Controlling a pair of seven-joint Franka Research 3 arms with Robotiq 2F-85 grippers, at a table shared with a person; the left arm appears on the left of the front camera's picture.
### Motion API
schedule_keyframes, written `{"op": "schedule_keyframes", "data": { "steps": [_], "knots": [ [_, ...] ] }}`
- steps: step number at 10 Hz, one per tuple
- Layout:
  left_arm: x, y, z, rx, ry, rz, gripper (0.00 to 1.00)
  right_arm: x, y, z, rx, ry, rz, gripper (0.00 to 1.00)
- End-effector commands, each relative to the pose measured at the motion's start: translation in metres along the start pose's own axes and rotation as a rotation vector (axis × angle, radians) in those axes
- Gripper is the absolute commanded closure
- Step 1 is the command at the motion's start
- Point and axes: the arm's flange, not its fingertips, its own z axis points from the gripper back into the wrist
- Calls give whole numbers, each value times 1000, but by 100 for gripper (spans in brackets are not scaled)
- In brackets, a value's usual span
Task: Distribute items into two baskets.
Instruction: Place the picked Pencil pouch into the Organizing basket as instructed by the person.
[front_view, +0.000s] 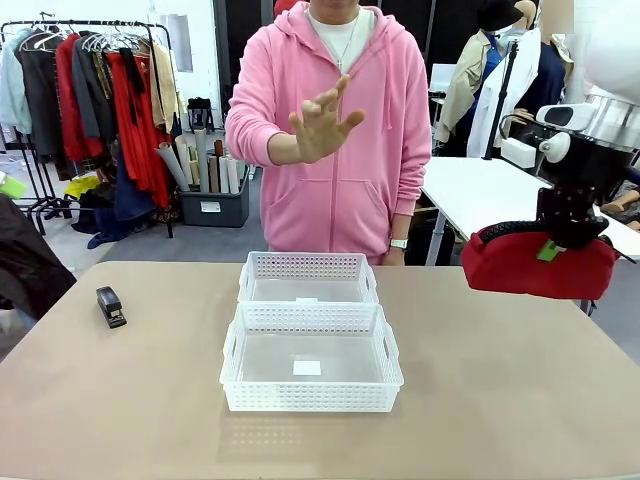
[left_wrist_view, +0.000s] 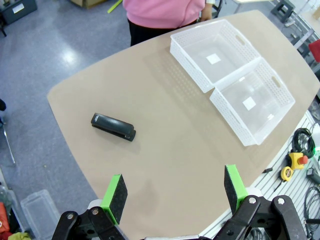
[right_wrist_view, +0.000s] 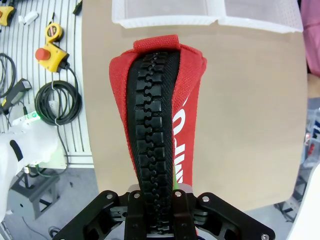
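The right arm (front_view: 612, 50) is white and rounded, the left gripper (left_wrist_view: 172, 192) is black with green pads (left_wrist_view: 116, 195) and silver screws (left_wrist_view: 249, 200), and the person wears a pink zip hoodie (front_view: 350, 190) over a white shirt (front_view: 335, 35).

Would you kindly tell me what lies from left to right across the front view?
Black stapler → near basket with the far basket straight behind it → red pouch held by the right pincer.
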Motion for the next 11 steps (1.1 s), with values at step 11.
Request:
{"op": "schedule_keyframes", "data": {
  "steps": [11],
  "knots": [
    [0,0,0,-14,-13,-3,0,-1,3,2,-5,-6,-1,100]
  ]
}}
